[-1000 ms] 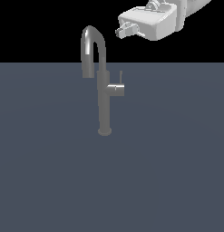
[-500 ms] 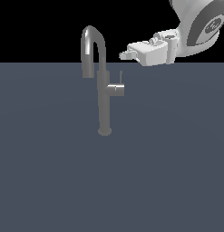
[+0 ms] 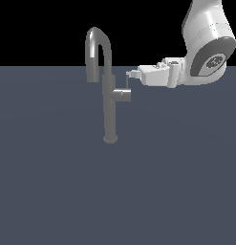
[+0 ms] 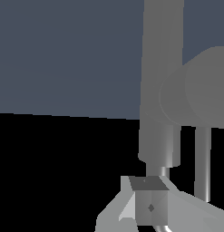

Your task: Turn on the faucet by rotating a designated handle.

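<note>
The faucet [image 3: 109,110] is a tall grey column on a small round base, with an arched spout [image 3: 97,36] curving down on the exterior view's left. The handle [image 3: 122,94] is a short stub on the column's right side, with a thin rod lever [image 3: 126,81] rising from it. My gripper [image 3: 130,74] reaches in level from the right and looks shut and empty, its tips at the top of the rod, touching or nearly so. In the wrist view the fingers [image 4: 149,206] are together, with the column [image 4: 161,68], stub [image 4: 199,90] and rod [image 4: 202,163] close ahead, the rod beside the fingers.
The faucet stands on a flat dark blue-grey surface [image 3: 52,182]. The white arm [image 3: 208,43] rises at the exterior view's upper right.
My gripper has come down and moved slightly toward the exterior view's right, from above the faucet to the top of the rod lever. The faucet looks unmoved.
</note>
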Motion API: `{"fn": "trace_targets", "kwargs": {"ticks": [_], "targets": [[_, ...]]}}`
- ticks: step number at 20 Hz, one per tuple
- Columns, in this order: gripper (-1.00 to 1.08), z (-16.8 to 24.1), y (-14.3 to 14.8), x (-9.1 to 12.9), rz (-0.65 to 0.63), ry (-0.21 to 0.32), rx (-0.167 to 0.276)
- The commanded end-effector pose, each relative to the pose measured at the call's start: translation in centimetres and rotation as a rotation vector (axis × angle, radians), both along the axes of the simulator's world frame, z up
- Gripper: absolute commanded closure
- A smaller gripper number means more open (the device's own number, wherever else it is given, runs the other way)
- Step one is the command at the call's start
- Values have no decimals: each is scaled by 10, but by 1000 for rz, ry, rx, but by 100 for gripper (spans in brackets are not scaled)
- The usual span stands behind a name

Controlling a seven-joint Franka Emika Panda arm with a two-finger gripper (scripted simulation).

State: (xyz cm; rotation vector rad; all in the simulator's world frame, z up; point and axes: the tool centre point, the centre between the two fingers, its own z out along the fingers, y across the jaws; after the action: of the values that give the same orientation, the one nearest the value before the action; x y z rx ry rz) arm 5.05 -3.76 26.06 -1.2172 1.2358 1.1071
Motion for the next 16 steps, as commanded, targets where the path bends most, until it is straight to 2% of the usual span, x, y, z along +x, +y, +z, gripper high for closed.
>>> {"fn": "trace_targets", "kwargs": {"ticks": [1,6,12,16], "targets": [[108,-7,0,2,-23,20,24],[108,-13,1,4,-44,38,45],[108,-13,1,4,-45,39,46],[108,-9,3,-7,-45,39,46]]}}
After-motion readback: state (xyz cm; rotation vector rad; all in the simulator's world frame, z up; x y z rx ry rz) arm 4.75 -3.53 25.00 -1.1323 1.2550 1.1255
